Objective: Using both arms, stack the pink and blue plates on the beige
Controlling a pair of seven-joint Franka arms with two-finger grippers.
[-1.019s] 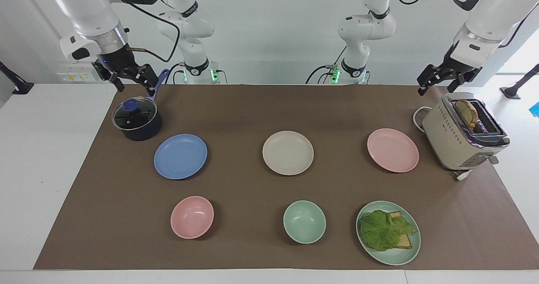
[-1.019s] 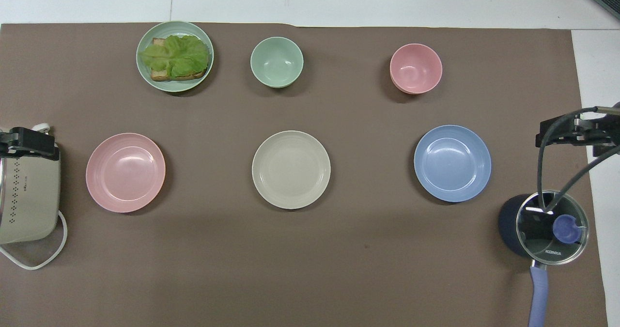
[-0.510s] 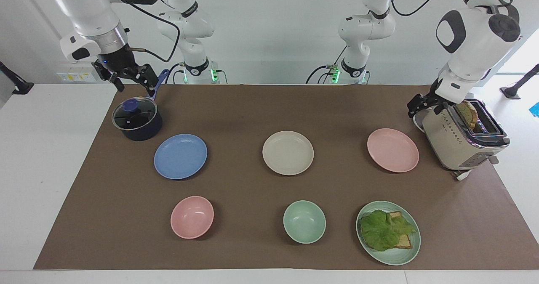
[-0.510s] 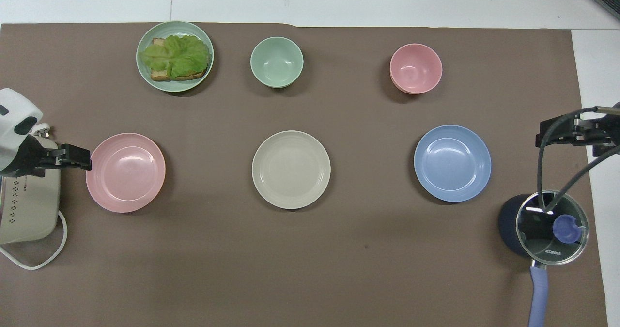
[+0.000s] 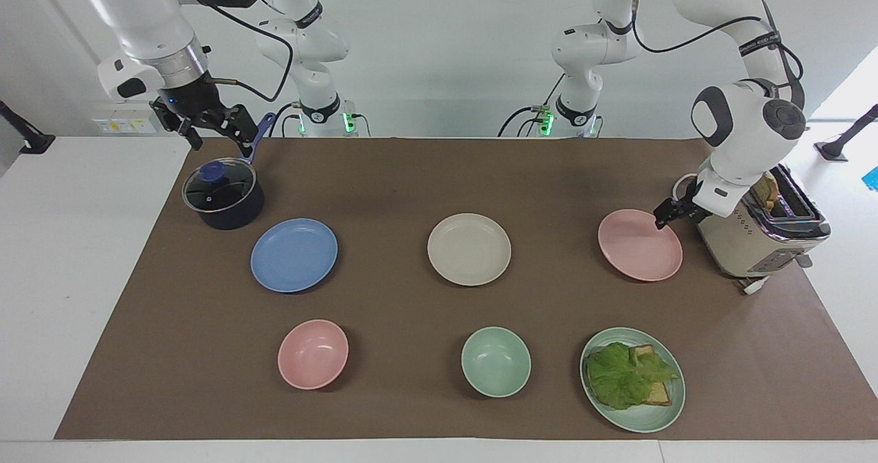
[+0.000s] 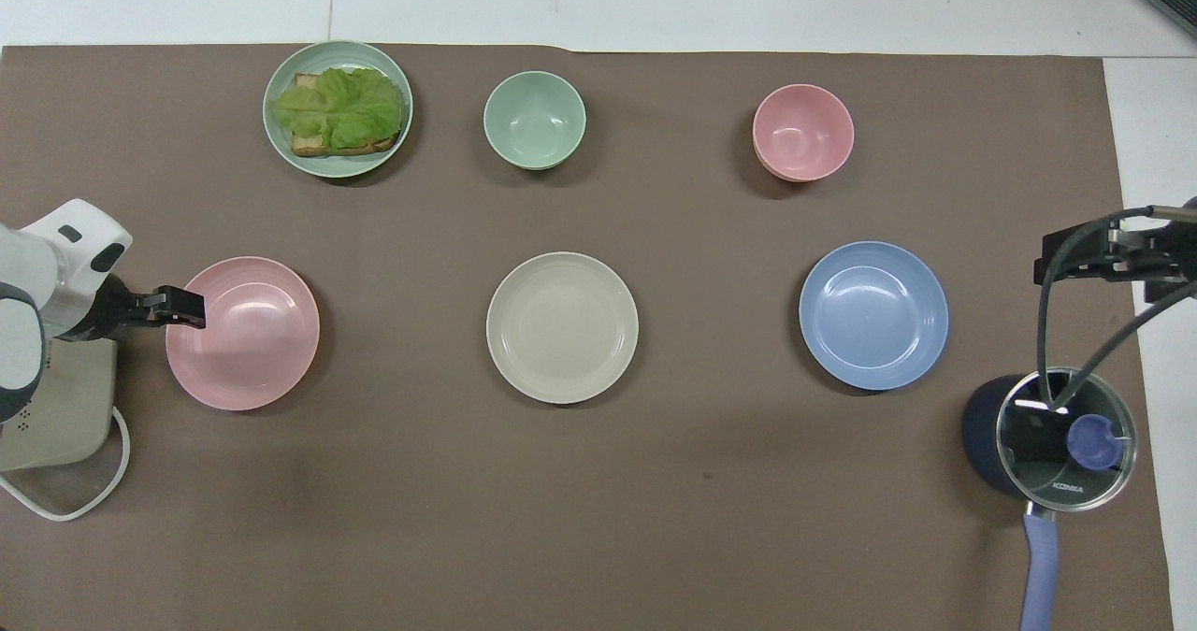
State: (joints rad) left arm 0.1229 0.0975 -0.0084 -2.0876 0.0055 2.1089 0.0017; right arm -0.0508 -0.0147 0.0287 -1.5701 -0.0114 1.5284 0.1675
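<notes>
Centrally in the facing view, the beige plate (image 5: 469, 249) lies bare, open mat all round it. Mid-left lies the blue plate (image 5: 294, 254), mid-right the pink plate (image 5: 640, 244). Over the pink plate's rim at the toaster (image 5: 758, 233) side sits the left hand (image 5: 667, 213), fingers spread, holding nothing. At upper left the right hand (image 5: 206, 125) hangs spread over the lidded pot (image 5: 223, 193), which crowds the blue plate. Along the frame's bottom sit a pink bowl (image 5: 313, 353), green bowl (image 5: 496, 361) and lettuce plate (image 5: 632, 378).

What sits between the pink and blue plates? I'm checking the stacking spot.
Only the beige plate lies between the pink plate and the blue plate, in one row in the overhead view.
</notes>
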